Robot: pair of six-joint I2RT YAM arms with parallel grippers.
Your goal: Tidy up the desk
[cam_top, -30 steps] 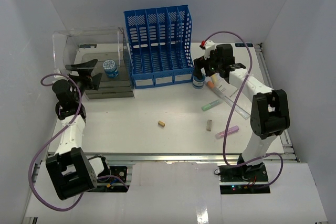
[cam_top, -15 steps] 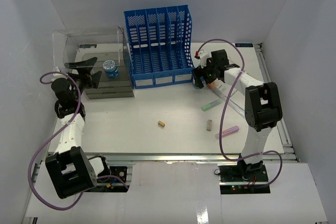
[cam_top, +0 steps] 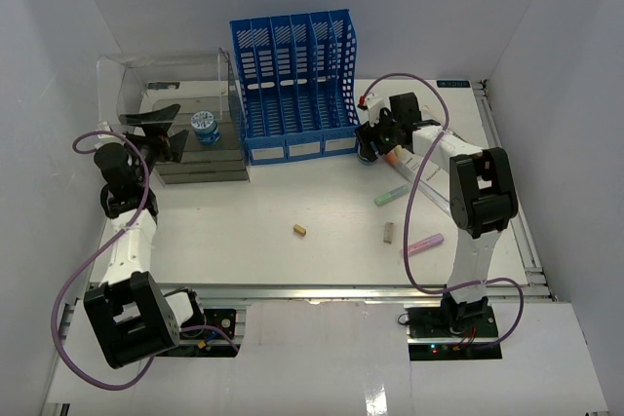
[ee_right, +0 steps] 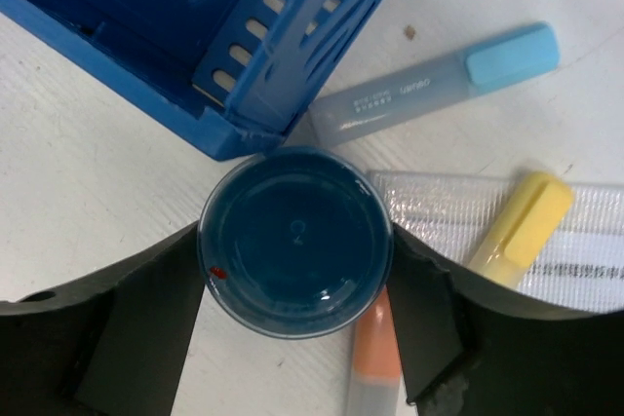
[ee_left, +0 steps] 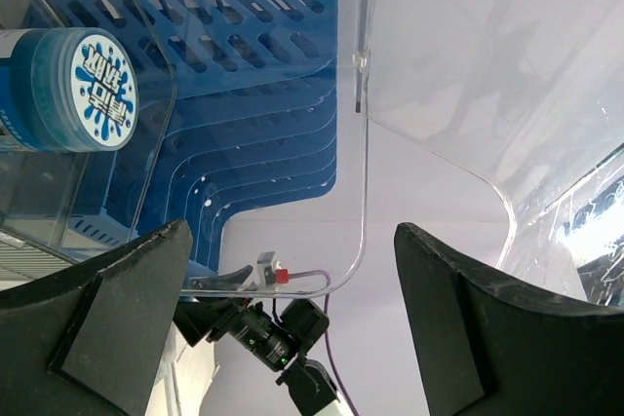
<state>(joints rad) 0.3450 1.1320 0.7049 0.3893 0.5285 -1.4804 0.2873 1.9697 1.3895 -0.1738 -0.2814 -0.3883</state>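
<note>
Desk point(cam_top: 244, 211): rigid and fixed, nothing to lift. Right gripper point(ee_right: 294, 248) straddles a small jar point(ee_right: 294, 226), likely light and slick, at its sides; grip unclear. Left gripper point(ee_left: 292, 241) gapes, empty.

The left arm point(cam_top: 127, 245) and right arm point(cam_top: 466, 265) share white links, boxy black joints point(cam_top: 119, 317) and thin purple cables point(cam_top: 406, 231) looping alongside.

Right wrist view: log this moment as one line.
right fingers: closed on blue container | container: beside blue rack | left fingers: open, empty
</note>
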